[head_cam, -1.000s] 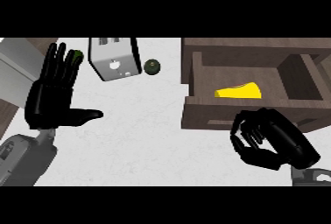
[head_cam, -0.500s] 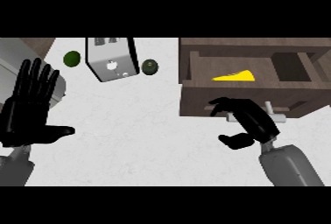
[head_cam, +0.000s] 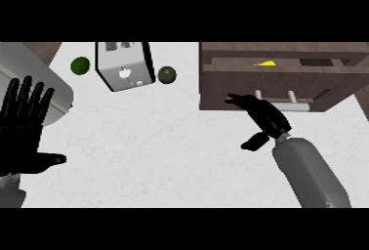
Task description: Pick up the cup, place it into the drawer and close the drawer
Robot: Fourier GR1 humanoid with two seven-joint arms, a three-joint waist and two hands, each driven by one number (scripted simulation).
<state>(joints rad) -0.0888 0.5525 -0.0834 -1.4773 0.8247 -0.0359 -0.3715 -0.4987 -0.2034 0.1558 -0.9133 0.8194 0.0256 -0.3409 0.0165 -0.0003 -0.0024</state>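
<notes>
The brown wooden drawer [head_cam: 249, 93] stands at the upper right, only partly open. Inside it just a yellow sliver of the cup [head_cam: 267, 63] shows; the rest is hidden under the cabinet's edge. My right hand [head_cam: 261, 113] reaches up from its grey forearm, its fingers stretched out against the drawer's front panel, left of the white handle [head_cam: 292, 101]. It holds nothing. My left hand [head_cam: 25, 127] rests open at the left edge, fingers up.
A silver toaster [head_cam: 124, 66] stands at the back, left of the drawer. A light green fruit [head_cam: 80, 65] lies to its left and a darker one [head_cam: 167, 74] to its right. A grey slab [head_cam: 39, 78] fills the upper left corner.
The drawer has slid inward, and much less of the yellow cup shows. My right hand has uncurled and moved forward against the drawer's front. The left hand has drifted toward the left edge.
</notes>
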